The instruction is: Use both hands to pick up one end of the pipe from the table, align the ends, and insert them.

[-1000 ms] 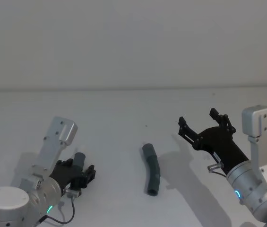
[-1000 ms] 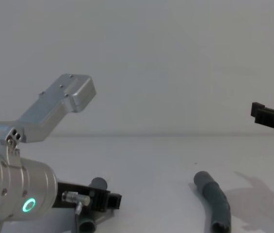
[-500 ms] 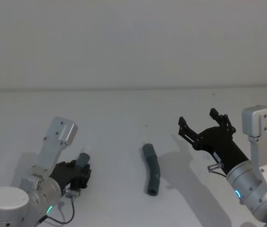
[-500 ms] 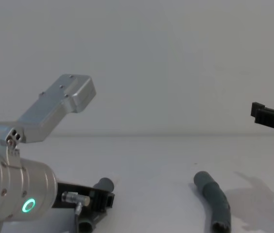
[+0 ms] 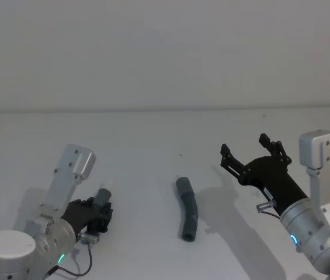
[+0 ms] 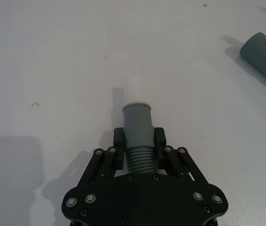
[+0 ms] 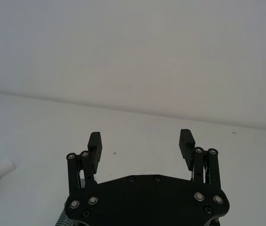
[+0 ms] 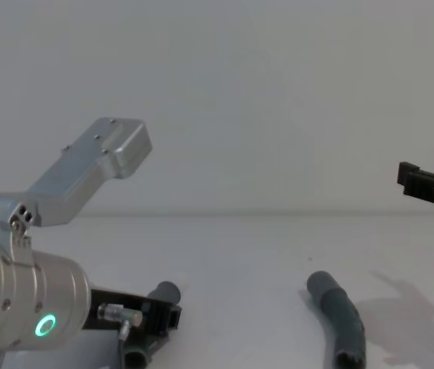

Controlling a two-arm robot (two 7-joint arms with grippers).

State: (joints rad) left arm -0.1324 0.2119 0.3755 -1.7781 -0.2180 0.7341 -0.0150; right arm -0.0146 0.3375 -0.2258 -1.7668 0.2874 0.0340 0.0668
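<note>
A plain, matte, whitish-grey bench [image 5: 153, 140] runs back to a pale, bare wall [image 5: 165, 52], the two meeting in a faint straight seam. At the near left, the left tool [image 6: 139, 141] sits low over the bench. Its fingers [image 6: 118, 140] are pinched narrow on the ribbed middle of one dark grey pipe piece [image 6: 137, 125], whose smooth cuff and white plug tip [image 6: 135, 89] point forward past the fingertips. The second pipe piece [image 5: 187, 210], slightly curved, lies flat on the bench near the centre, well apart from both tools, one end toward the robot and the other away. On the right, the right tool [image 5: 244, 146] hangs above the bench, empty, its fingers spread wide. It casts a soft shadow on the surface beside the lying piece.
</note>
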